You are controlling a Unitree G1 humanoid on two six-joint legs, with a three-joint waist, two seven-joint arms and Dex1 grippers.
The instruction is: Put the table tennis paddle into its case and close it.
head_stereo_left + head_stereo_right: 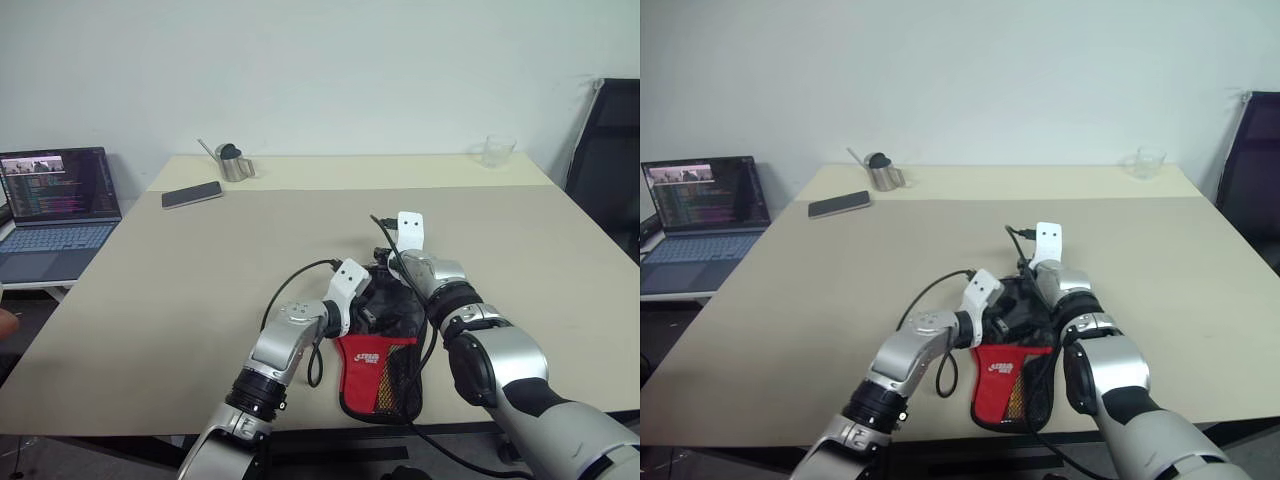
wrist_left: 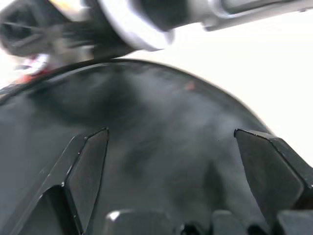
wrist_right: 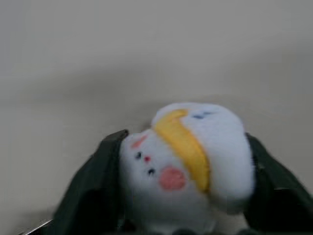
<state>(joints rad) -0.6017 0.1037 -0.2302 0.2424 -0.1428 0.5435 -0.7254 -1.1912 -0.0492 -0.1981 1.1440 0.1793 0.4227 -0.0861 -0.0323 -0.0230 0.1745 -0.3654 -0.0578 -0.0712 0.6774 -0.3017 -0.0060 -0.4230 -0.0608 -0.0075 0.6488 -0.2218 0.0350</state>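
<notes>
The case (image 1: 372,362) lies near the table's front edge, red logo panel and mesh pocket toward me, its round black part farther away. My left gripper (image 2: 171,132) is open and hovers close over that black rounded surface. At the case's far end, my right gripper (image 3: 185,136) has its fingers pressed on both sides of a small white-yellow plush ball (image 3: 186,156). In the head views both hands meet over the black part of the case (image 1: 1025,310). The table tennis paddle is hidden.
On the beige table (image 1: 200,260), a black smartphone (image 1: 192,194) and a metal cup (image 1: 235,163) lie at the back left, and a clear glass (image 1: 497,150) at the back right. A laptop (image 1: 55,210) stands off the left side, a black chair (image 1: 610,150) on the right.
</notes>
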